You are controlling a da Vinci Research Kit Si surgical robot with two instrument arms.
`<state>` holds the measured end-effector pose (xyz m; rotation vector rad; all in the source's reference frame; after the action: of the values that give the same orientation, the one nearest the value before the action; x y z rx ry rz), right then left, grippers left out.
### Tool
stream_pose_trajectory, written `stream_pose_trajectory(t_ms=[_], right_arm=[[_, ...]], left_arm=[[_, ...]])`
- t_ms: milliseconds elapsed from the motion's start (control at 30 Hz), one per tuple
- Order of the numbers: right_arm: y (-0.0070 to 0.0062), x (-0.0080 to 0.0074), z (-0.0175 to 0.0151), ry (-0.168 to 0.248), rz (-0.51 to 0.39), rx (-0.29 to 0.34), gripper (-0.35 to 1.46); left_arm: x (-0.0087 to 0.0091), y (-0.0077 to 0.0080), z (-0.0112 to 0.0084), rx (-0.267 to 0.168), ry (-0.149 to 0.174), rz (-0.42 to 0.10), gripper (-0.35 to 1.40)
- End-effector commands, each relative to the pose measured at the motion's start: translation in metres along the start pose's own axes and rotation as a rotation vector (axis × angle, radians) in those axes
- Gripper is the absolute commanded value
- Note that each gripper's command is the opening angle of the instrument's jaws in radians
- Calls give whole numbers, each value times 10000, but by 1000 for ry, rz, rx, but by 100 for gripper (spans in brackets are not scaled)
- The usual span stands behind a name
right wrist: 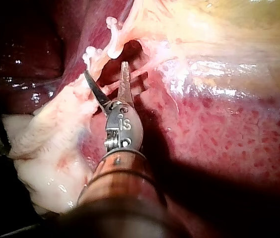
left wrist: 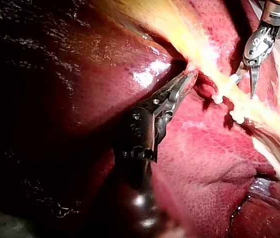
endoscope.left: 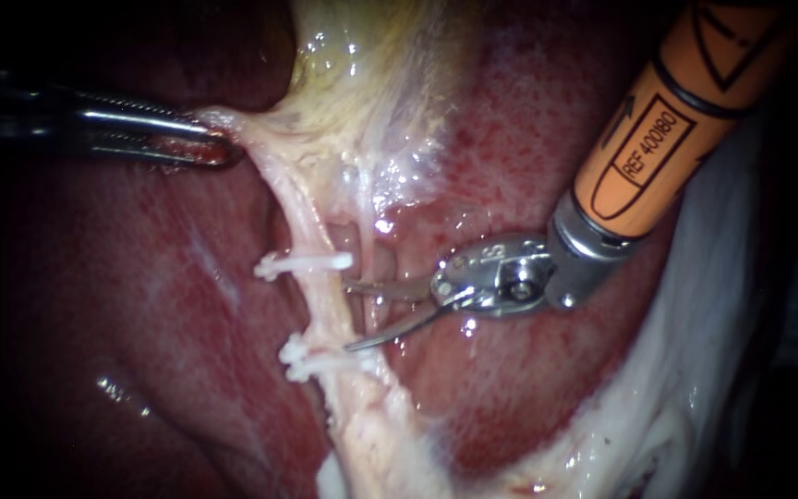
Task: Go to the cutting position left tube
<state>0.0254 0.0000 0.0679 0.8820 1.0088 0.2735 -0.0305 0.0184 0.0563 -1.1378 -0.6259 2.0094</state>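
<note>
Right instrument (right wrist: 105,69) open; perhaps touching tube (right wrist: 78,89)

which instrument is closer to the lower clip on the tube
Right. The right instrument is open just beside the lower clip, at the tube between it and the upper clip. The left instrument is far up the tube, shut on tissue above both clips.

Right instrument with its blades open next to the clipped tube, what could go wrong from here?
1. The right instrument has its open blades between the upper clip and the lower clip; drifting may nick or dislodge one.
2. A thin strand runs beside the tube, at the blades; closing might catch it too.
3. The left instrument, shut on the tube, seems to hold it taut; a slip could pull it off line.
</note>
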Motion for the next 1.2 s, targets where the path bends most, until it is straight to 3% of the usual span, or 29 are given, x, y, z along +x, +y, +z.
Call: stream_pose_trajectory(t_ms=[33, 367, 767, 1200], right_arm=[[0, 2, 3, 8, -1, 8, 143], [1, 30, 36, 45, 11, 77, 142], [8, 57, 56, 115, 59, 94, 142], [-25, 91, 45, 166, 135, 144, 143]], left_arm=[[0, 0, 0, 1, 0, 0, -35], [0, 0, 0, 1, 0, 0, -35], [1, 0, 1, 1, 0, 0, -35], [0, 0, 1, 2, 0, 0, -35]])
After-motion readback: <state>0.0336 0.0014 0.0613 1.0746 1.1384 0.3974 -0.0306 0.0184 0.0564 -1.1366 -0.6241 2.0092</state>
